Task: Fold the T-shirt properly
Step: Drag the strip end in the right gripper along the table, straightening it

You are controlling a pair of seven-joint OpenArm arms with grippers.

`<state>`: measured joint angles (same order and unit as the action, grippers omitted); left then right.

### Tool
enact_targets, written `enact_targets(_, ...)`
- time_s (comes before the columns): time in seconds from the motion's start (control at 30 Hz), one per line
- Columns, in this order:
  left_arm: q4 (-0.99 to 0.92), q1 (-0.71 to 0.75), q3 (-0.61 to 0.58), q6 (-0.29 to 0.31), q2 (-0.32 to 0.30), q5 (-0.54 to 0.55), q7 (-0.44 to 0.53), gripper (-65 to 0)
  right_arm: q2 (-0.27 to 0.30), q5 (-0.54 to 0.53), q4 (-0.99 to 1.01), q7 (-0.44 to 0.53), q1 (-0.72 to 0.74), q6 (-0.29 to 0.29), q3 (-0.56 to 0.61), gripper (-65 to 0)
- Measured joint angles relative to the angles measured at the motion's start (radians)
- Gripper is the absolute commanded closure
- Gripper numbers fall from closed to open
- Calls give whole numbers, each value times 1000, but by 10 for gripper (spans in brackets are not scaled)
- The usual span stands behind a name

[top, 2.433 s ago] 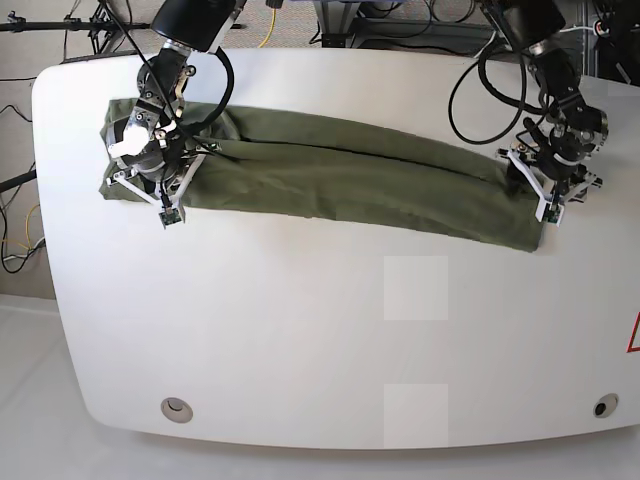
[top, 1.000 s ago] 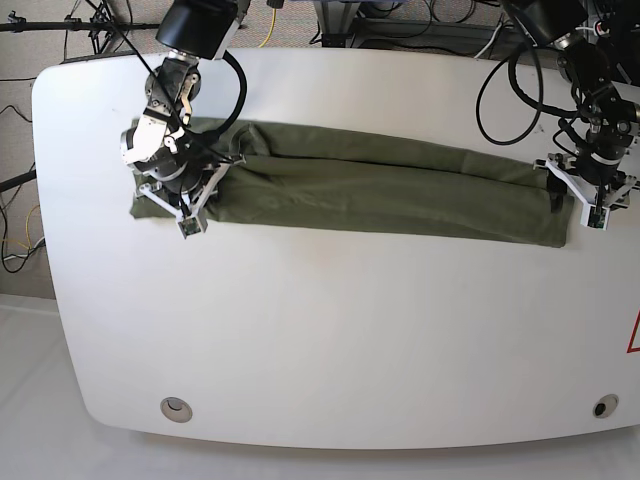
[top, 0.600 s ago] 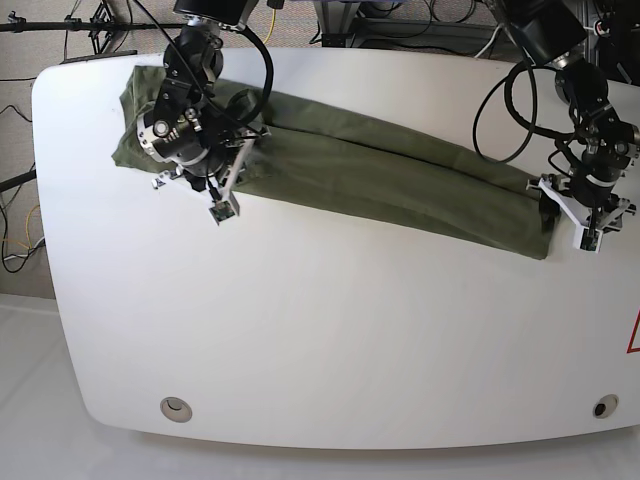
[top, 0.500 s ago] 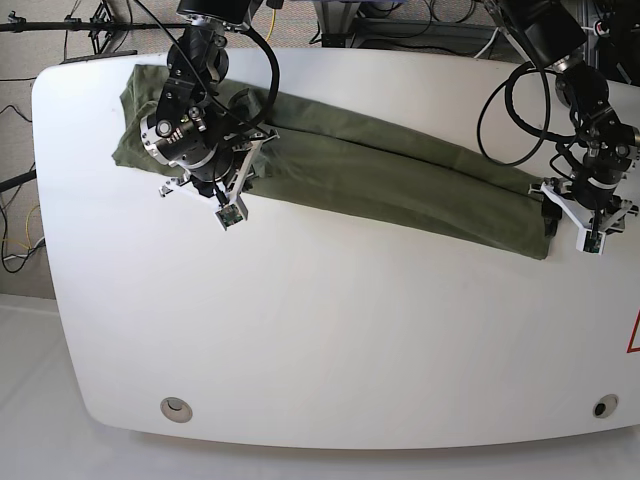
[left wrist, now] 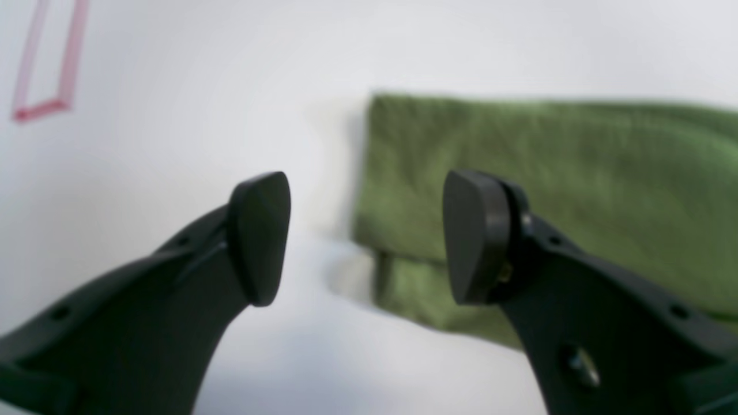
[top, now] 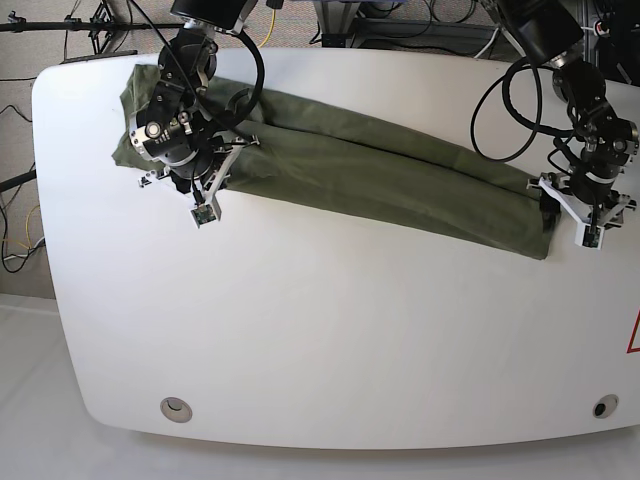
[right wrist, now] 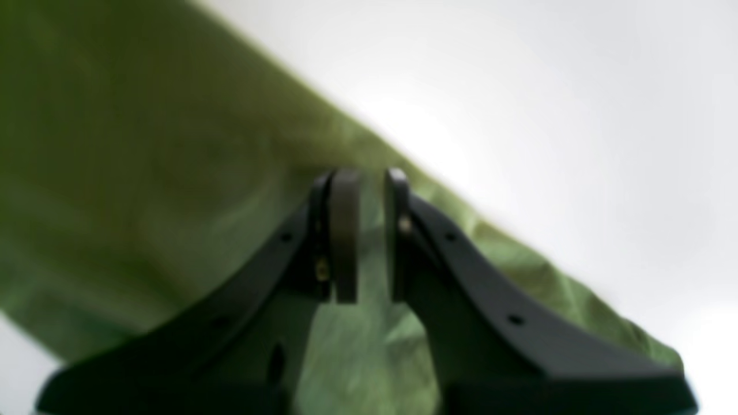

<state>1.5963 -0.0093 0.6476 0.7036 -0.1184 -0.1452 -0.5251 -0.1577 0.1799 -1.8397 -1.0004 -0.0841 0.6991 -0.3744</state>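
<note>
I can't find a brand or a readable word anywhere on the T-shirt (top: 380, 182) from here. It lies as a long, narrow olive band across the far part of the white table (top: 330, 330), slanting toward the near side at the end by the left gripper (top: 572, 212).

The left wrist view gives away what the overhead one mostly hides: that gripper stands partly open, one dark finger (left wrist: 484, 236) over the shirt's end and the other over bare white. It also shows the layers there, a lower one peeking out past the upper. The right gripper (right wrist: 372, 236) has its tips close together over the cloth, a narrow gap between them (rather like tweezers), with no fabric pinched that I can see. Only the overhead view takes in the full length of the shirt; a red outline (top: 634, 335) at the table's side shows in the left wrist view too.
</note>
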Motion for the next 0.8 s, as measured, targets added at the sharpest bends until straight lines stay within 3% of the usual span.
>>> enact_targets(0.17,5,-5,7,-7,-4,-4,11,-403,0,5,99,88,13,0,-42,-75)
enact_targets(0.23,8,-3,10,-6,2,-2,21,-400,0,-20,192,192,33,0,-85,-74)
enact_targets(0.3,10,1,13,-3,4,-1,21,-399,3,-37,231,221,45,-2,-93,-74)
enact_targets(0.57,12,-9,21,-4,11,-15,25,-403,8,-66,318,229,104,-8,-90,-74)
enact_targets(0.8,12,-24,17,-3,29,-19,49,-402,14,-127,298,143,100,-8,-17,-74)
